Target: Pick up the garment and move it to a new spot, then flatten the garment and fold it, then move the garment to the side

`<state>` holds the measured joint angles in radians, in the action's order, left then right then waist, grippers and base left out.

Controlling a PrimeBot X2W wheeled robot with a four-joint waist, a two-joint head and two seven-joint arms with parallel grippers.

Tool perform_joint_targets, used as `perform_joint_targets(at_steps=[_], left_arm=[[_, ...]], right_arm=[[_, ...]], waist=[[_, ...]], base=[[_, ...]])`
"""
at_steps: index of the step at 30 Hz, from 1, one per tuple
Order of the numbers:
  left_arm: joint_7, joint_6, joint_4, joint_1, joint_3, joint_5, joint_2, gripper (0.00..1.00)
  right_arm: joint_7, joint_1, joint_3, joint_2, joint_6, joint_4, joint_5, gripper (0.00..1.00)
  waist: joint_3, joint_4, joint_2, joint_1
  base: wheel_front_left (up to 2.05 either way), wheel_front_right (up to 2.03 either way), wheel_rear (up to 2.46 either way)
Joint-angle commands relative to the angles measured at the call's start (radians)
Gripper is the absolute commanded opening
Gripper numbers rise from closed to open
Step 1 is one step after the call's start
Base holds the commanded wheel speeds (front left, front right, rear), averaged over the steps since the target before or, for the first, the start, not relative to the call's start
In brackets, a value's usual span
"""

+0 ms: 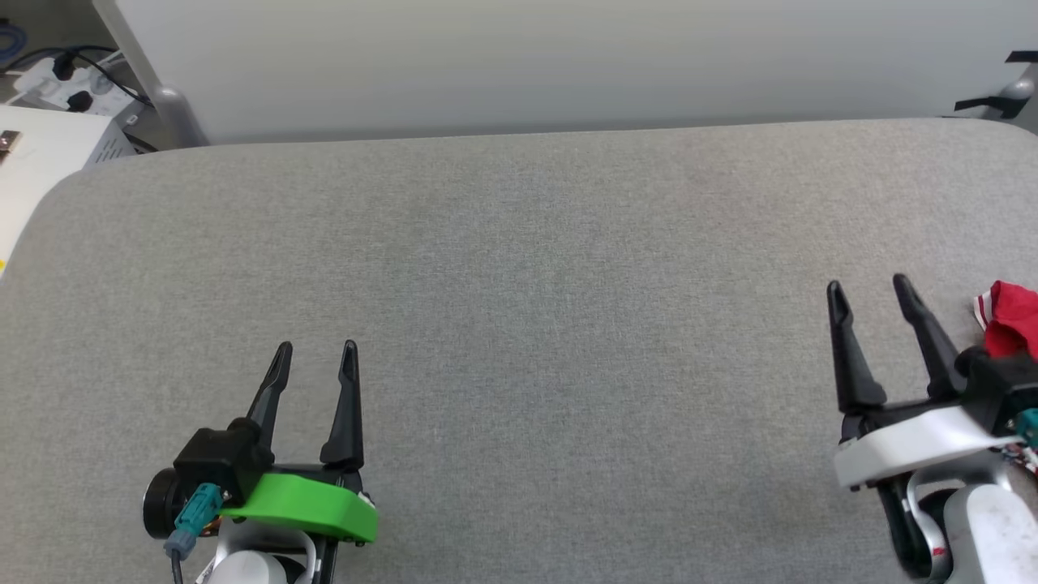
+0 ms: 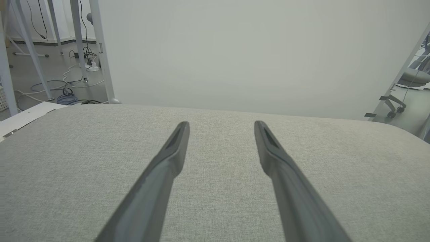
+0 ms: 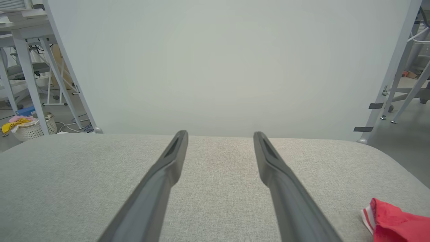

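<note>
I see left gripper at 7 o'clock, right gripper at 4, both spread, empty; garment bunched just beside the right, 3 o'clock.

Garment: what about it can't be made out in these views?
- Head view: the garment is cut off by the picture's right edge, and its lower part lies behind the wrist of the right claw. What shows is a red bunch with striped trim.
- Right wrist view: the bottom-right corner cuts off the garment.
- Its lettering, sleeves, full outline and which side faces up cannot be told in either view.
</note>
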<state>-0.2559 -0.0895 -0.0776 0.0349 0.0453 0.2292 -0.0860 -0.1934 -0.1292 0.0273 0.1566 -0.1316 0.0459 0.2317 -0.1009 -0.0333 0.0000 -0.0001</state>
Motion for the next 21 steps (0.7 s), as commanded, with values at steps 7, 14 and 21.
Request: perform_joint_targets(at_steps=[7, 14, 21], left_arm=[[-0.006, -0.019, -0.005, -0.034, -0.023, -0.024, 0.023, 1.00], [-0.006, -0.029, -0.011, -0.033, -0.032, -0.033, 0.030, 1.00], [-0.006, -0.035, -0.019, -0.034, -0.033, -0.034, 0.034, 1.00]], right_arm=[[-0.043, 0.076, 0.001, -0.055, 0.001, 0.041, -0.029, 1.00], [-0.058, 0.083, 0.011, -0.067, 0.001, 0.063, -0.039, 1.00], [-0.062, 0.080, 0.011, -0.068, 0.001, 0.066, -0.042, 1.00]], waist=[[0.019, 0.012, 0.0000, 0.0001], [0.021, 0.011, 0.0000, 0.0001], [0.029, 0.013, 0.0000, 0.0001]], base=[[0.00, 0.00, 0.00], [0.00, 0.00, 0.00], [0.00, 0.00, 0.00]])
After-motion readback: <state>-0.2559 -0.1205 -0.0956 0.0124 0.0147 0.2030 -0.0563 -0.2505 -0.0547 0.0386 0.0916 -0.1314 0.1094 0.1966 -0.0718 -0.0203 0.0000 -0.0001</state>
